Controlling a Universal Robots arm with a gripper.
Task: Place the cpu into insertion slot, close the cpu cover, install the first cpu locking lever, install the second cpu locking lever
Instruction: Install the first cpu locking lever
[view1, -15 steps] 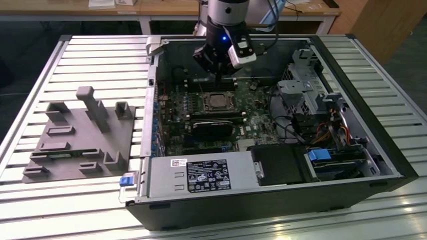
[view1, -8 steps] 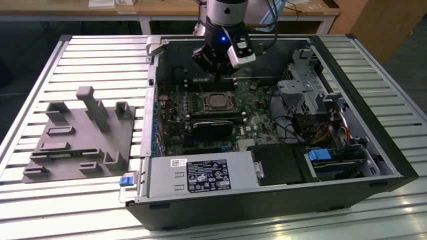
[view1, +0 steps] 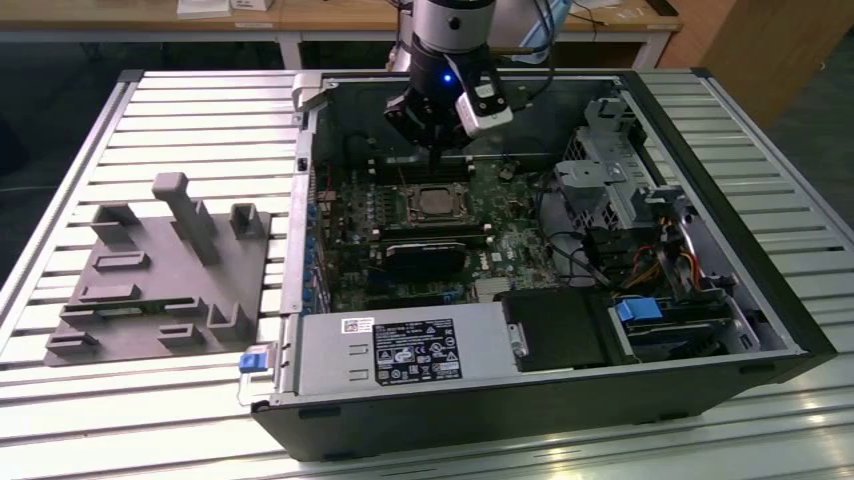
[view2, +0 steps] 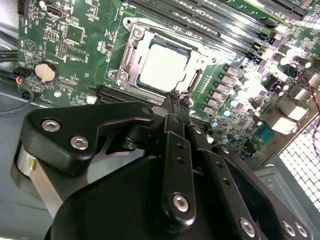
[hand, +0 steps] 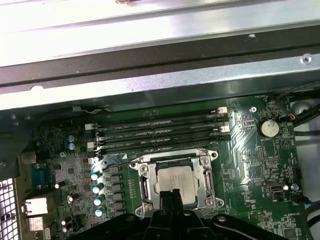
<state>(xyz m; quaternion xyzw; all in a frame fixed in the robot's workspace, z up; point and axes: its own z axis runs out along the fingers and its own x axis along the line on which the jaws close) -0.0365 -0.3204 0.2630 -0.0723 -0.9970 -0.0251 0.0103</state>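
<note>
Quick heads up on where you're at, from both wrist views. The cpu (view2: 162, 67) sits flat inside the insertion slot (view2: 121, 76), silver top up, roughly mid-board on the green mobo (hand: 250, 165). The cpu cover (view2: 131, 56) looks to be down over it, w/ the chip showing through the frame's window, so imo steps 1 and 2 look done.

The bit that matters: your gripper (view2: 175, 97) is parked right above the socket, over the cpu. From the tips, the cpu lies straight down, under them. The fingers' long axis points down at the socket, so you're lined up square, not skewed.

The jaws look closed, tips pressed together. There's no thin lever wire pinched btwn them. Lever status I can't make out.
</note>
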